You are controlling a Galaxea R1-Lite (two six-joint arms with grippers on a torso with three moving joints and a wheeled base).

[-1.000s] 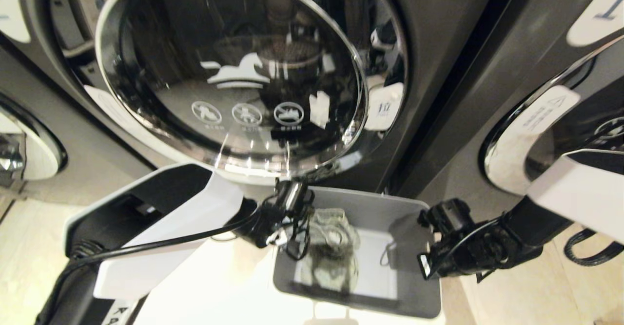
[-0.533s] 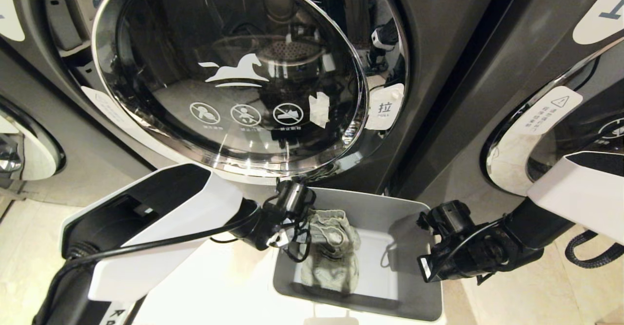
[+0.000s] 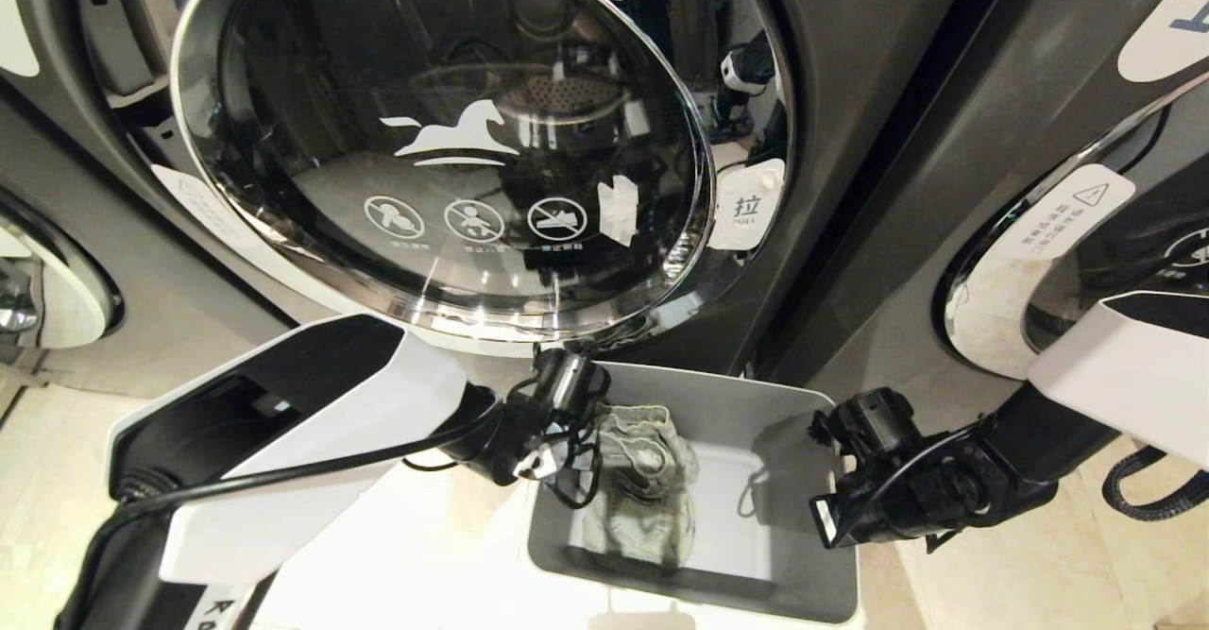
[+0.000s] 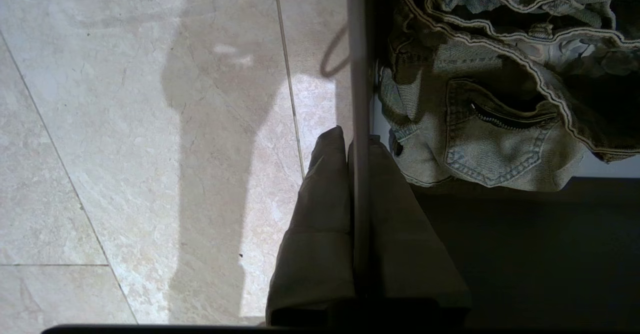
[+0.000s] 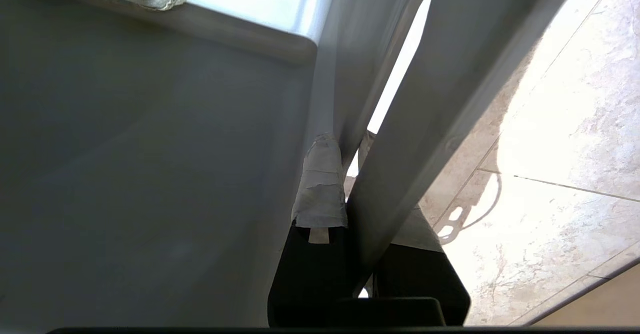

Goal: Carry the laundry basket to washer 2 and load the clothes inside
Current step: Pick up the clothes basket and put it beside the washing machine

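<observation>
**2 grippers clamped on the basket walls, in front of the washer door**

2 arms reach in from either side in the head view. The left gripper [image 4: 357,143] sits on the left wall of the laundry basket [image 3: 812,602], jaws narrow, pinching the wall: 1 finger outside over the floor [image 4: 125,138], 1 inside. The right gripper [image 5: 345,148] is on the opposite wall, jaws likewise narrow and closed on the plastic beside the slot handle [image 5: 400,68]; its inner fingertip [image 5: 322,174] is wrapped in pale tape.

The basket lies low in the head view, between the 2 grippers, directly below the round glass door [image 3: 444,139] of the dark washer [image 3: 850,92]. Door closed; a white horse logo and 3 round warning icons on the glass, a white pull tab [image 3: 746,205] at its right edge.

The clothes [image 3: 642,479], 1 crumpled pale denim piece with a zip pocket showing in the left wrist view, lie inside the basket against its left wall, just beside the left gripper's inner finger. A second washer door [image 3: 1086,233] shows at the right, another at the far left.
</observation>
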